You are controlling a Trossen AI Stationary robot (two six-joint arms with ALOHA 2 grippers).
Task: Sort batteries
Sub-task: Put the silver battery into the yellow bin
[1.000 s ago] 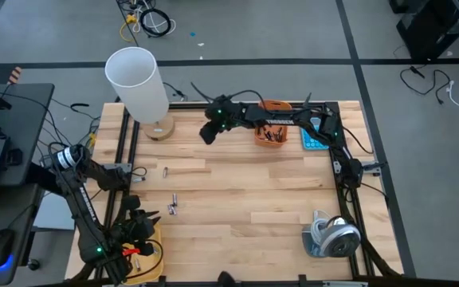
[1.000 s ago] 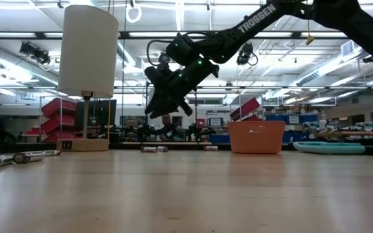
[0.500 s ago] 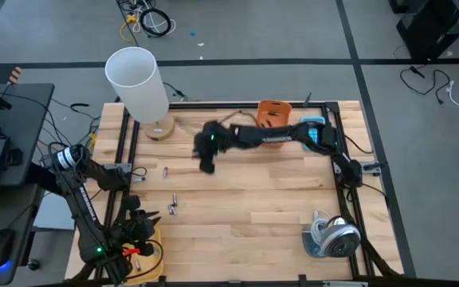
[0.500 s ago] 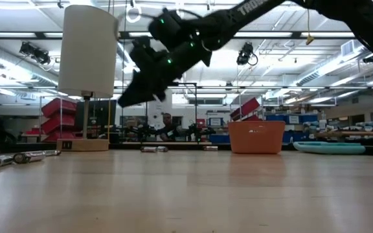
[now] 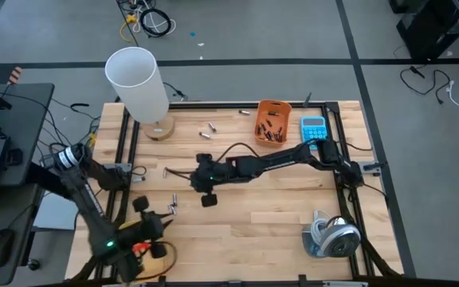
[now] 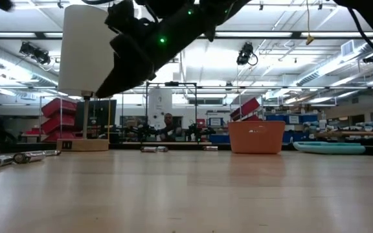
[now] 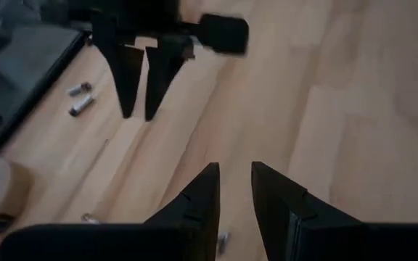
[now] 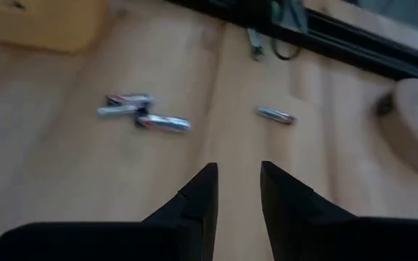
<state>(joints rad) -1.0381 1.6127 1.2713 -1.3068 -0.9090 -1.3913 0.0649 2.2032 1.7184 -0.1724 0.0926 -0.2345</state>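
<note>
We are viewing a light wooden table (image 5: 277,215) from above, with the right arm reaching across its middle and the right gripper (image 5: 205,191) hanging above the boards near the table's centre. In the right wrist view its two dark fingers (image 8: 194,203) are standing slightly apart with bare wood showing in the gap, gripping nothing. Beyond them we are seeing loose batteries (image 8: 140,116) lying on the wood: a small cluster together and a single cell (image 8: 276,114) apart from it. From above, that cluster (image 5: 173,206) is lying just to the left of the right gripper, one more cell (image 5: 166,171) is lying farther back, and a further pair (image 5: 208,129) is resting near the rear edge. An orange bin (image 5: 272,122) at the rear is holding several dark cells, and a blue calculator (image 5: 314,129) is sitting just beside it on the right. The left gripper (image 5: 151,227) is hovering at the front left corner of the table; in the left wrist view its fingers (image 7: 202,199) are likewise a little apart and empty, and the other arm's gripper (image 7: 140,72) is showing farther off above the boards. A white cylindrical lamp (image 5: 138,84) on a wooden base is standing at the rear left. A grey and blue device with a coiled white cord is lying at the front right.
</note>
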